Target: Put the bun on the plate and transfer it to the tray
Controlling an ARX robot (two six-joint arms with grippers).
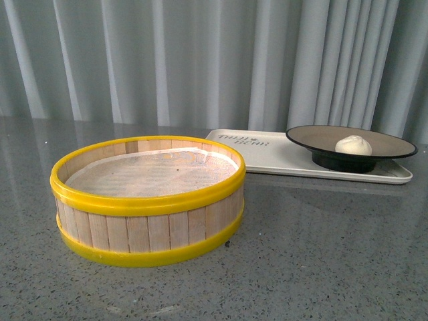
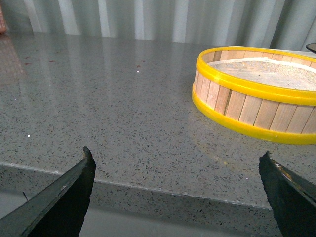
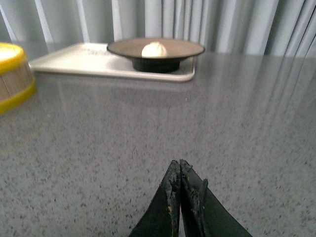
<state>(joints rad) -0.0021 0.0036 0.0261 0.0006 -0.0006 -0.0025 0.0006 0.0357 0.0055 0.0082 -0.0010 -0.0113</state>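
The white bun (image 1: 353,144) lies on the black-rimmed tan plate (image 1: 314,137). The plate stands on the right end of the cream tray (image 1: 271,155) at the back right of the table. In the right wrist view the bun (image 3: 154,49), plate (image 3: 180,48) and tray (image 3: 79,61) show far ahead. My right gripper (image 3: 178,165) is shut and empty, low over the grey table, well short of the tray. My left gripper (image 2: 177,158) is open and empty at the table's near edge, left of the steamer basket. Neither gripper shows in the front view.
A yellow-rimmed wooden steamer basket (image 1: 147,200) with a white liner stands front left of the tray; it also shows in the left wrist view (image 2: 256,94) and at the edge of the right wrist view (image 3: 12,74). A grey curtain hangs behind the speckled table (image 1: 321,254).
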